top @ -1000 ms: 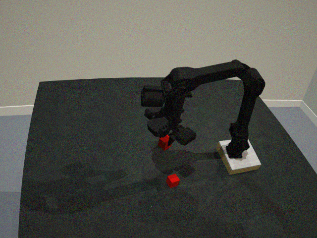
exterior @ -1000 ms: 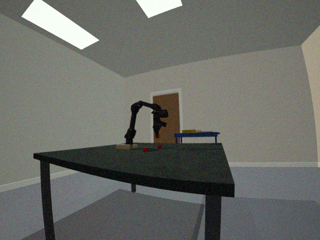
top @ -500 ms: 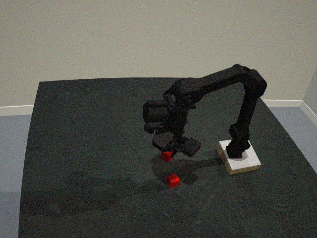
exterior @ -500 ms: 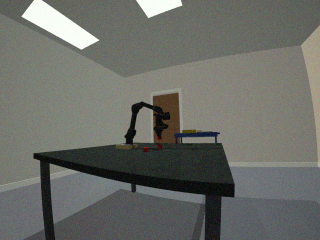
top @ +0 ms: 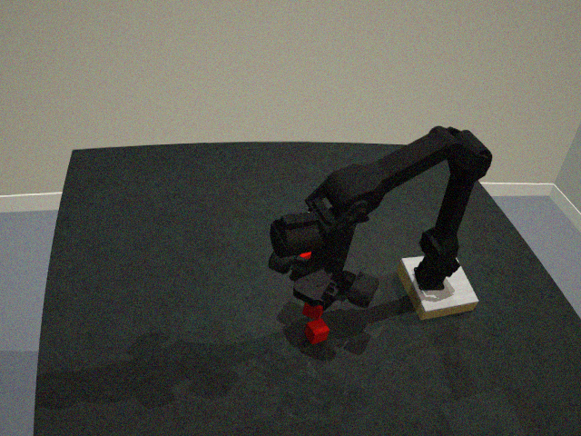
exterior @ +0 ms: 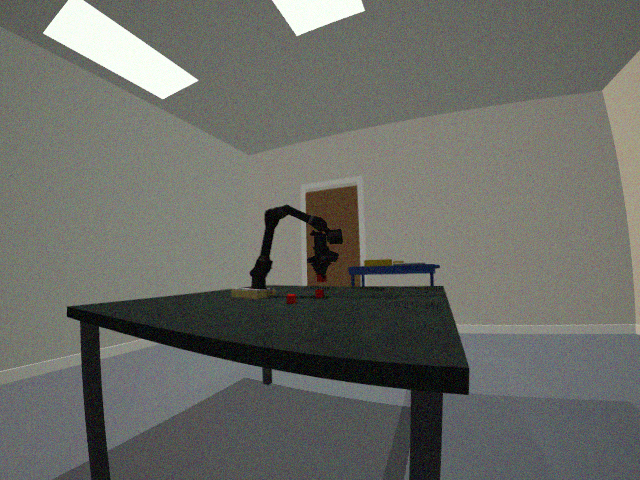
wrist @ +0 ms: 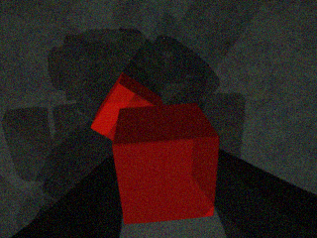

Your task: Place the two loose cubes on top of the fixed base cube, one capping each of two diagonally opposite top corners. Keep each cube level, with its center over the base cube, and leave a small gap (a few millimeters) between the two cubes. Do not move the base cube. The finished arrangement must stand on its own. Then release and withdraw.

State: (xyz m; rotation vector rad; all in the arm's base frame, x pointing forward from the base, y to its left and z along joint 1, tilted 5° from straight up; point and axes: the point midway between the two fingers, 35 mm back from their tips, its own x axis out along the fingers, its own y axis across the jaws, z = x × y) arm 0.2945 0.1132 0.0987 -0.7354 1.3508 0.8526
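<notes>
Pincer (top: 312, 305) is pinching 1 red cube (top: 312, 311) by 2 opposite side faces, hanging it in the air w/ clear space under it. Directly below the pincer a 2nd red cube (top: 317, 331) sits on the bench (top: 141, 282); prob. the fixed base, judging by where the arm has lined up. In the wrist view the held cube (wrist: 165, 166) fills the centre and the lower cube (wrist: 122, 109) peeks out behind it, up and to the left, turned at an angle to it, so the 2 are not squared up. A 3rd cube (exterior: 291, 298) sits on the bench off to the side of the pincer, twd the arm's mount, apart from the other 2. Handling, as a guess: cubes look small, rigid, light, w/ flat smooth faces, so they shouldn't crush but could twist or slip between the pads if grip is off-centre. Best hold is across 2 parallel faces, mid-height or a bit above, leaving the bottom face free to land flat. Only 1 corner of the base gets capped, so overhang is big; the cube's centre must stay over the base or it tips on release.
</notes>
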